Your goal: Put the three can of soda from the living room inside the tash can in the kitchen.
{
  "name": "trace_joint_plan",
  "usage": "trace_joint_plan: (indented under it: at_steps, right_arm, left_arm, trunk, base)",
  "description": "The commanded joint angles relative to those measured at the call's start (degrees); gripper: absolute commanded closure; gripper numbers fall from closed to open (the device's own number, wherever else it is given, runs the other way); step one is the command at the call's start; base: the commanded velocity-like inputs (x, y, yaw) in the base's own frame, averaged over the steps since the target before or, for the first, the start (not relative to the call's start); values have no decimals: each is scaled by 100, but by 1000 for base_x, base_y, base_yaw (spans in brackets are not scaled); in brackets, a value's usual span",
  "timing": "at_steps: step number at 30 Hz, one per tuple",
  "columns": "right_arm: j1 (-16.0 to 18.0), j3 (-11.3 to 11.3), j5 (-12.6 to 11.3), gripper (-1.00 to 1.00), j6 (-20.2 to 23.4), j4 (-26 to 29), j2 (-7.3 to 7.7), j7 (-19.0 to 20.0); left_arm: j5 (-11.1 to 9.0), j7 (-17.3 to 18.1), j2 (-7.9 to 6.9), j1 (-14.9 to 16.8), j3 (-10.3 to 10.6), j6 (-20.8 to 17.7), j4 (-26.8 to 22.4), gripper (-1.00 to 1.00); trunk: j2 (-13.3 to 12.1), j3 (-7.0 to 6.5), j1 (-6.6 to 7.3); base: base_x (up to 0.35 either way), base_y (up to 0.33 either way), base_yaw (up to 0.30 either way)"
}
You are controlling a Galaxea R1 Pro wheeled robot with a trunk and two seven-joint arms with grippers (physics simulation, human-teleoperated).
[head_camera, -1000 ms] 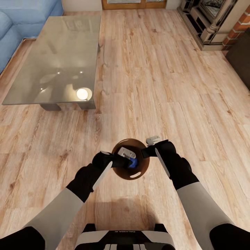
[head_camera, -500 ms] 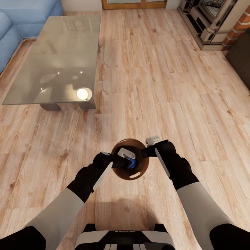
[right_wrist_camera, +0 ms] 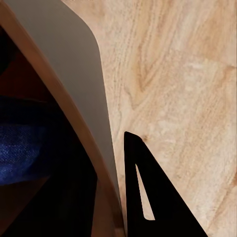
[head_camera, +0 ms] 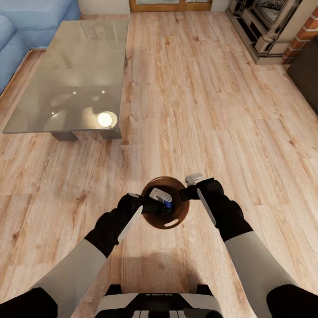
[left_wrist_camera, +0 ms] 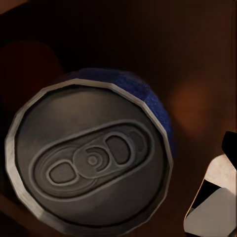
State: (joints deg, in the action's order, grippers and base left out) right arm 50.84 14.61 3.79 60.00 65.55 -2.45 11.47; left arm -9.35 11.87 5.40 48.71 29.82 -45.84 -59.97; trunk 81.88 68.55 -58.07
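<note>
Your left gripper (head_camera: 160, 198) hangs inside the trash can (head_camera: 173, 222) over the dark blue soda can (left_wrist_camera: 91, 158); finger spread cannot be told. Your right gripper (head_camera: 189, 186) pinches the bin's rim.

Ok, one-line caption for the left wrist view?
Dark blue soda can with a silver top sitting inside the brown-lined round wooden bin.

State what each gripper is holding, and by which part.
The right gripper grips the tan wooden bin by its rim. The left gripper is inside the bin above the dark blue soda can; whether it grips the can cannot be told.
</note>
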Motion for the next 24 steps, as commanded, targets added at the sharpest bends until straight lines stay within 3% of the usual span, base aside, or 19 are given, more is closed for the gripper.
trace_joint_plan:
  at_steps: [1, 6, 10, 18, 20, 22, 23, 24]
  right_arm:
    - [4, -8, 57, 100, 0, 1, 5, 11]
    - [4, -19, 53, 100, 0, 1, 7, 13]
    - [4, -35, 52, 100, 0, -51, 10, 13]
    - [4, -54, 51, 100, 0, -173, 10, 13]
    - [4, -55, 51, 100, 0, -179, 14, 13]
    - [4, -53, 51, 100, 0, -181, 15, 13]
    - [4, -54, 51, 100, 0, -182, 16, 13]
    - [4, -54, 51, 100, 0, -182, 16, 13]
  left_arm:
    - [172, 19, -140, -2, -13, 14, -19, -100]
    - [139, 265, -165, -4, -36, 9, -205, -100]
    - [136, 785, -196, -20, -61, -9, -520, -100]
    - [90, 1542, -969, -34, -155, -302, -1632, -100]
    - [71, 1820, -1285, -34, -514, -415, -1960, -100]
    - [35, 2042, -1448, -35, -798, -470, -2079, -100]
    - [8, 2294, -1590, -36, -1102, -514, -2156, -100]
    - [-2, 2422, -1652, -36, -1253, -530, -2183, -100]
  trunk:
    - [0, 0, 0]
    - [0, 0, 0]
    - [0, 0, 0]
    - [0, 0, 0]
    - [0, 0, 0]
    - [0, 0, 0]
    - [0, 0, 0]
    - [0, 0, 0]
  base:
    - [0, 0, 0]
    - [0, 0, 0]
    - [0, 0, 0]
    - [0, 0, 0]
    - [0, 0, 0]
    - [0, 0, 0]
    - [0, 0, 0]
    - [0, 0, 0]
